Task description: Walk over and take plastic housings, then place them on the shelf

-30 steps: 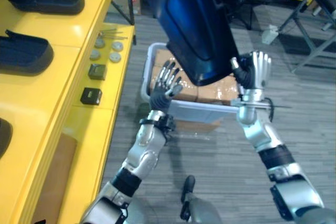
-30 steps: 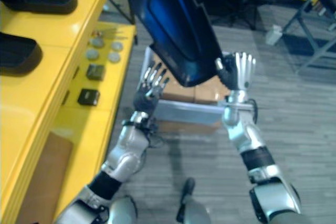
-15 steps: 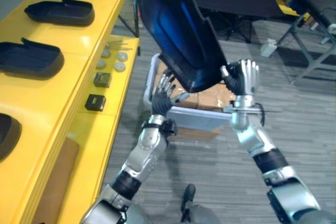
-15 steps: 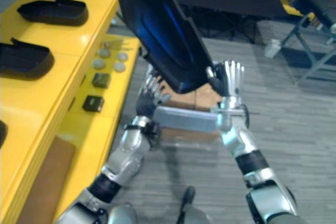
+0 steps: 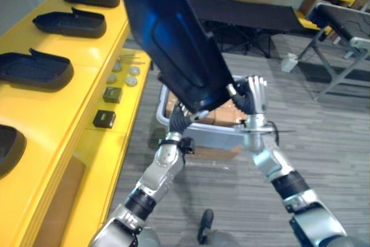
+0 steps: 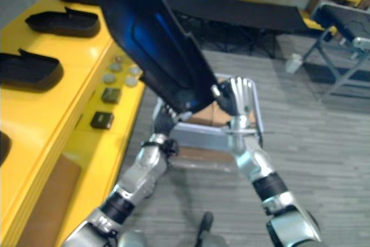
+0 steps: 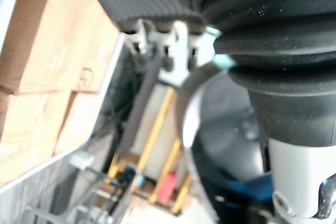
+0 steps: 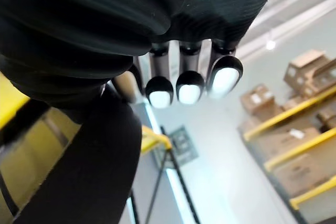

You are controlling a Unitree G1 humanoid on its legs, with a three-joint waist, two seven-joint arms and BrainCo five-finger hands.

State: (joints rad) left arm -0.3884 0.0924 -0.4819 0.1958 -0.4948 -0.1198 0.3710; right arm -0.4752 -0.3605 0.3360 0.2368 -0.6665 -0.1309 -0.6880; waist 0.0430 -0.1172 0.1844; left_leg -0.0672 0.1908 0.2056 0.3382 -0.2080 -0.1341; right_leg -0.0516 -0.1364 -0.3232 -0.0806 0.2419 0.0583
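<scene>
A large dark plastic housing is held up between my two hands, tilted with its long end toward the yellow shelf. My right hand is closed on the housing, fingers straight up, with its thumb against the housing's lower right edge. My left hand is open, pressing from below on the left, its fingers partly behind the housing's lower edge. The right wrist view has the straight fingers beside the dark housing. Several more housings lie in a row on the shelf's top.
Below my hands stands a grey bin with cardboard boxes in it. The lower yellow ledge carries small black blocks and grey discs. A black cot and a grey metal frame stand behind.
The camera has shifted, taking in more of the shelf and the far room. The housing has tipped further toward the shelf side, and my left fingers have slid behind its lower edge.
</scene>
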